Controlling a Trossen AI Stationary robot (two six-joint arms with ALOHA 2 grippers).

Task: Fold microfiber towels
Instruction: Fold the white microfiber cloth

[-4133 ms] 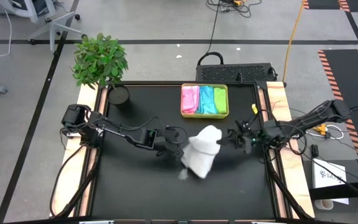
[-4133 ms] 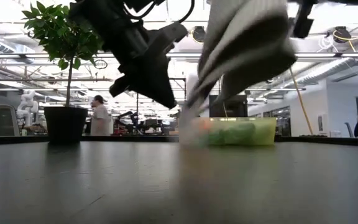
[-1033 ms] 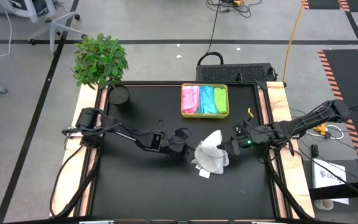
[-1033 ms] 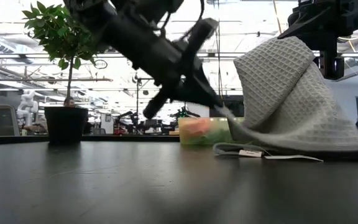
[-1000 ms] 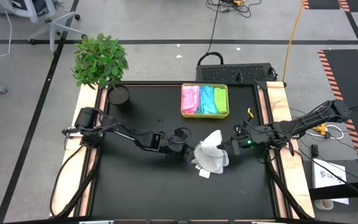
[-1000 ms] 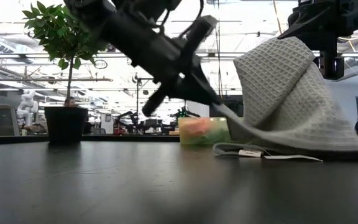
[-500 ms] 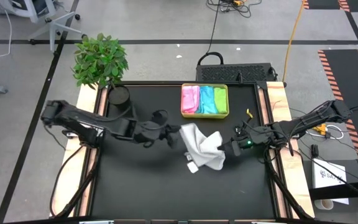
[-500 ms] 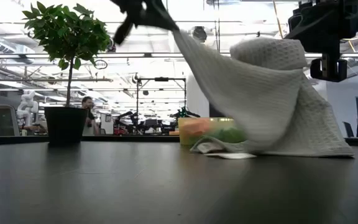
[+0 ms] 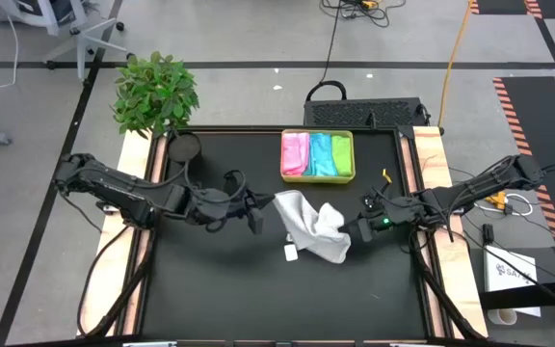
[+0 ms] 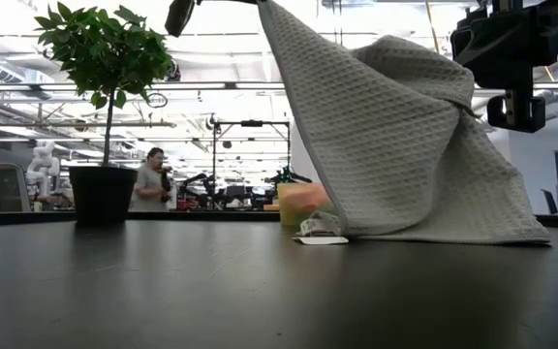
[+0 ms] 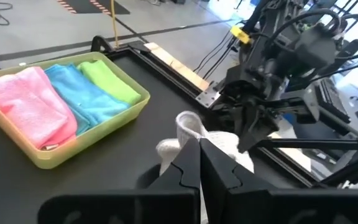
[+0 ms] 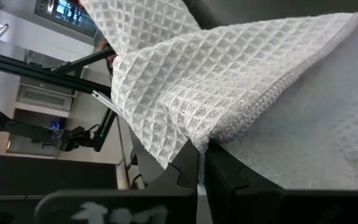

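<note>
A white waffle-weave towel (image 9: 314,229) is stretched between my two grippers over the middle of the table, and its lower edge (image 10: 434,237) rests on the tabletop. My left gripper (image 9: 264,206) is shut on the towel's left upper corner, high above the table. My right gripper (image 9: 353,231) is shut on the towel's right side. Folded pink (image 9: 295,154), blue (image 9: 320,154) and lime green (image 9: 341,156) towels lie side by side in the yellow-green tray (image 9: 317,179) at the far middle. My left gripper pinches a corner of the white towel (image 11: 190,129) between its two fingers, coming nearly level from the table's left. The corner is lifted high and the cloth slopes down from it to the table. My right gripper pinches a folded edge of the towel (image 12: 219,134) between its two fingers, coming from the table's right. That edge is lifted and the cloth below it drapes to the table.
A potted plant (image 9: 157,92) stands at the far left corner, its pot (image 9: 183,146) on the table. The towel's label (image 10: 320,238) lies on the tabletop. People (image 10: 151,184) move in the room behind. Bare black tabletop (image 9: 258,299) spreads along the near side.
My left gripper has risen and drawn back toward the table's left and far edge, staying shut on the towel's corner. The bunched towel has been pulled up and spread out to the left, its bottom edge sliding left on the table. The right gripper kept still.
</note>
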